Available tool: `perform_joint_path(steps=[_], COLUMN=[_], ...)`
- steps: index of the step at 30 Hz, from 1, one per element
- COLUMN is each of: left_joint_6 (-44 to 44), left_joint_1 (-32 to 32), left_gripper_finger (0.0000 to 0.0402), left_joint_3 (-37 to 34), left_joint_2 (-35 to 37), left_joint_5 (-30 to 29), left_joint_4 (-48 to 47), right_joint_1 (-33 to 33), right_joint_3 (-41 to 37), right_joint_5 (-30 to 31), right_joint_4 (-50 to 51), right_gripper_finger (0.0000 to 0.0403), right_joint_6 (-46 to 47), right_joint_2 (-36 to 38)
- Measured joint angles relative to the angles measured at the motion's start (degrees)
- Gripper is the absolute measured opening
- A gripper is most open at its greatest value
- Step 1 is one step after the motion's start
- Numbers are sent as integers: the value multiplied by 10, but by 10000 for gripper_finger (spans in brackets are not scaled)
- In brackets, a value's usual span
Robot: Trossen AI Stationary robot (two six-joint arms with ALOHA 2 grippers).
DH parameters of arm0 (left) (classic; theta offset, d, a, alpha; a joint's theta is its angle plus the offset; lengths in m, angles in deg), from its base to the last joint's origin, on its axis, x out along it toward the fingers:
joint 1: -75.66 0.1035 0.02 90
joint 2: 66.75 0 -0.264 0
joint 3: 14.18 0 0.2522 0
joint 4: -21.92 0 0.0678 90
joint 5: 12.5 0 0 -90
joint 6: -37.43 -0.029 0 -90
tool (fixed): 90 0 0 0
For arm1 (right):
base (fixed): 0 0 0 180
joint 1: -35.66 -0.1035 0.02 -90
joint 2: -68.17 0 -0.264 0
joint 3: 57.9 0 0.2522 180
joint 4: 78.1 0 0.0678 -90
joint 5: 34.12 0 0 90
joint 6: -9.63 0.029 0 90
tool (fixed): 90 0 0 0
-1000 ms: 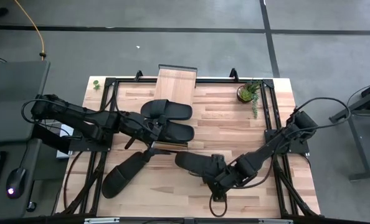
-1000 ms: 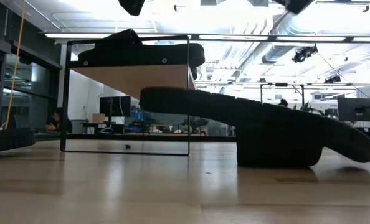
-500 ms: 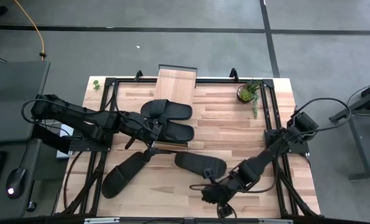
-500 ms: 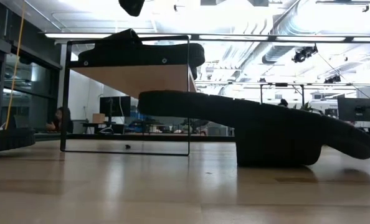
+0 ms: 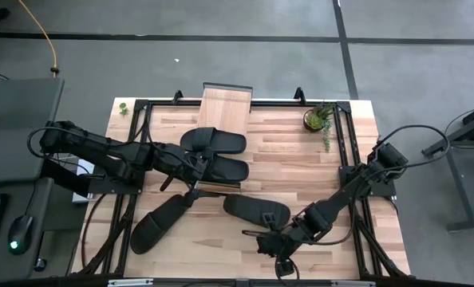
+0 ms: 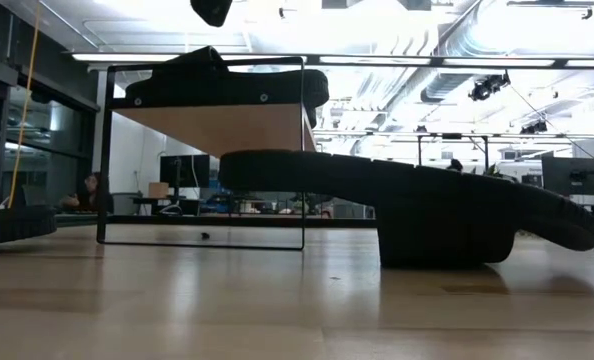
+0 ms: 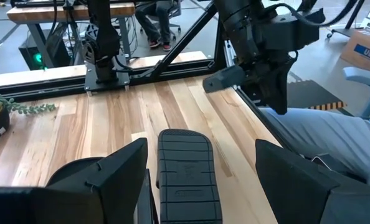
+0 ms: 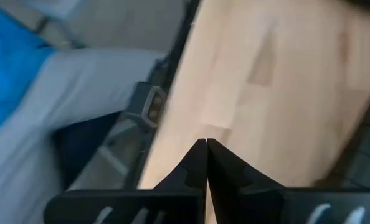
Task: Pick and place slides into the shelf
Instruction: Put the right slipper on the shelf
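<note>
A box at the left wrist frame's upper right reads "ULINE". The shut, empty right pincer [image 5: 262,243] hovers just below the lower-centre slide [image 5: 256,211]; the left pincer [image 5: 199,170] gapes beside the shelf [image 5: 225,108].

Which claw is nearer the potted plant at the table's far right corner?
Left, though not by much. The left claw sits at the two slides on the shelf, across the table from the potted plant. The shut right claw hangs near the front edge.

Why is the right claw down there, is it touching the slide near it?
Apart. From above, the right claw sits shut beside the slide, with bare table showing between them.
</note>
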Motion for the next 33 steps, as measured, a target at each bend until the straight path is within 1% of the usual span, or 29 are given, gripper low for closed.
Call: perform_joint_path(steps=[3, 5, 8, 11, 17, 26, 33], left_joint_6=[4, 8, 8, 8, 9, 10, 9], left_joint_1=[0, 0, 0, 0, 0, 0, 0], left_gripper_finger=[280, 280, 280, 280, 280, 280, 280], left_joint_3=[0, 0, 0, 0, 0, 0, 0], left_joint_2=[0, 0, 0, 0, 0, 0, 0], left_joint_5=[0, 0, 0, 0, 0, 0, 0], left_joint_4=[0, 0, 0, 0, 0, 0, -5], right_joint_1=[-18, -34, -57, -75, -97, -111, -130], right_joint_3=[0, 0, 0, 0, 0, 0, 10], right_joint_5=[82, 134, 192, 236, 295, 345, 367], right_joint_4=[5, 27, 42, 49, 104, 172, 192], right_gripper_finger=[0, 0, 0, 0, 0, 0, 0], right_joint_6=[-1, -13, -31, -24, 24, 104, 109], right_joint_2=[-1, -3, -4, -4, -18, -62, -86])
